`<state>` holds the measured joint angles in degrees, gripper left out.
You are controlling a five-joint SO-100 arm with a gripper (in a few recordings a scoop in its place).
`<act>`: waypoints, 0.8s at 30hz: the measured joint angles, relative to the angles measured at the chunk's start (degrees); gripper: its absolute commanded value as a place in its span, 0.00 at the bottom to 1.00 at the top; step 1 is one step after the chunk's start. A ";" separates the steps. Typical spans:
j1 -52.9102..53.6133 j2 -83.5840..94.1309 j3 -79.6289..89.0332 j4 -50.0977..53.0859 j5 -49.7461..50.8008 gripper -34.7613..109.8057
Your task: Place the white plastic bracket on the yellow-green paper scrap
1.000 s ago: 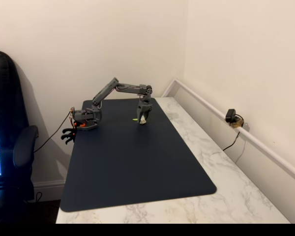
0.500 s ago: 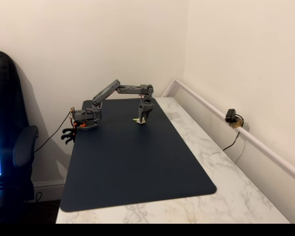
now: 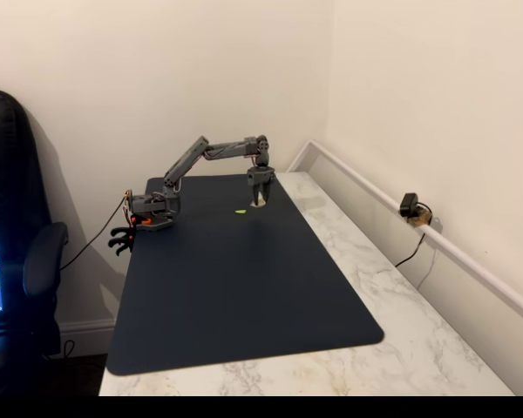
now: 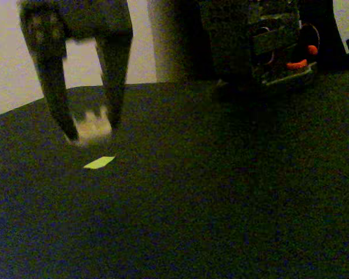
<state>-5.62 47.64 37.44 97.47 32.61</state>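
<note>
Gripper point(image 4: 92, 132) jaws spread partway, white bracket point(image 4: 93, 125) blurred between fingertips; whether actually pinched, cannot tell. Gripper point(image 3: 259, 201) raised over far part of dark mat point(image 3: 244, 287). Flat yellow-green scrap point(image 4: 99, 163) lies on mat just beside tips, apart from bracket; scrap point(image 3: 241, 212) bare.

The mat point(image 3: 244, 287) lies on the table point(image 3: 401, 340), against its left edge. The arm's base point(image 3: 152, 213) sits at the mat's far left corner. The scrap point(image 3: 241, 211) lies on the mat near its far edge. The gripper point(image 3: 259, 202) hangs just right of the scrap, the bracket point(image 4: 92, 128) between its fingers.
</note>
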 measured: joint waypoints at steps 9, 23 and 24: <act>2.29 10.55 0.97 0.09 -6.68 0.24; 7.65 35.68 32.96 -9.49 -13.36 0.24; 7.73 36.91 35.16 -10.37 -13.36 0.24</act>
<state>2.11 84.55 72.60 87.10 19.25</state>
